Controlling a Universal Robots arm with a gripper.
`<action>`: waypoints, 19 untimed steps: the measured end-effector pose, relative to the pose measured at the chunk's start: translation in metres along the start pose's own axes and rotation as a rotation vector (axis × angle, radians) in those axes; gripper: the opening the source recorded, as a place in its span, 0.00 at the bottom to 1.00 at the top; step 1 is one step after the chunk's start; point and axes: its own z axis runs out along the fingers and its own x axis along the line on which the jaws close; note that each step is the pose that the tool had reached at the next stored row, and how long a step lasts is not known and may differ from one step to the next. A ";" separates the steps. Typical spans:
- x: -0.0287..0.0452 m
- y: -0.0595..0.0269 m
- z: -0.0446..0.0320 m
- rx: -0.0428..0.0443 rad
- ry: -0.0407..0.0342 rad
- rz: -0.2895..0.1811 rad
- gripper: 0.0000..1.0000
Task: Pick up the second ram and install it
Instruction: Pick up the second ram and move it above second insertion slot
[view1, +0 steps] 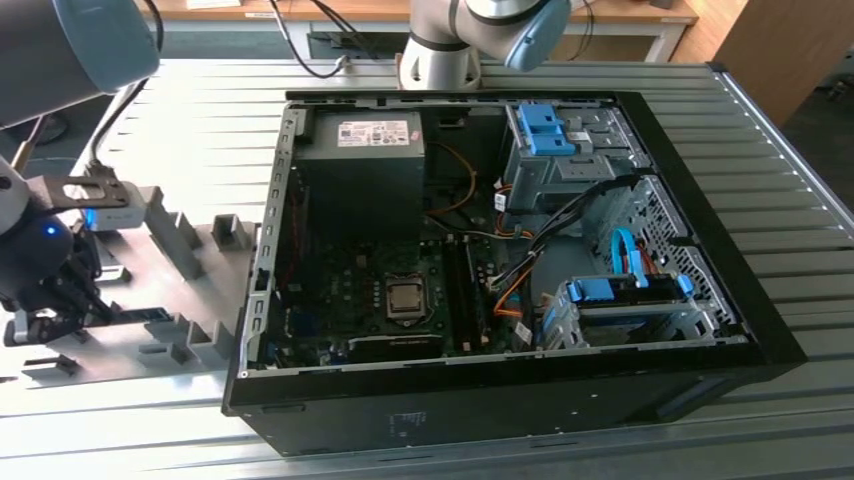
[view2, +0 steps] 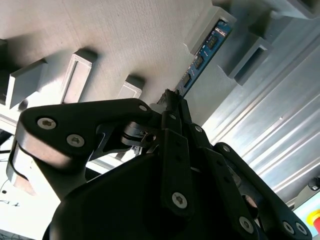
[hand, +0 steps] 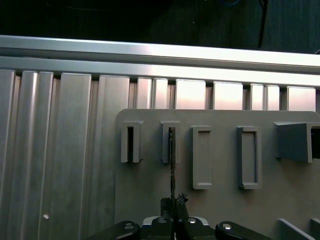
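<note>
Several grey slotted blocks (hand: 201, 157) stand in a row on the fixture plate (hand: 145, 187). The second ram (hand: 172, 165) stands on edge among them, and in the first wrist view it shows as a thin dark line. Its far end sits in the slot of one block, with another slotted block just beside it on either hand. In the second wrist view the board's blue face and black chips (view2: 206, 47) run between two blocks of the plate.

The gripper (hand: 173, 201) is at the board's near end, over the plate. Its fingertips are drawn narrow with the board's edge pinched between them, which the second wrist view (view2: 172, 97) also shows.

In the exterior view the gripper (view1: 51, 300) hangs over the fixture plate (view1: 174, 300), which lies on a ribbed metal table (view1: 747, 130). Beside the plate, toward the exterior view's right, is an open black computer case (view1: 767, 330), and its near wall rises between the plate and its inside. Within the case lie a motherboard with a square processor (view1: 407, 297), a dark power supply (view1: 358, 170), two blue drive caddies (view1: 545, 130) and loose orange cables (view1: 514, 300).
</note>
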 end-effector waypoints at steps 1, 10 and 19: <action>0.0000 0.0000 -0.0006 0.0000 0.0000 0.000 0.14; -0.0002 0.0002 -0.0051 -0.0001 0.0000 0.000 0.14; -0.0003 0.0005 -0.0102 -0.0001 0.0001 0.000 0.14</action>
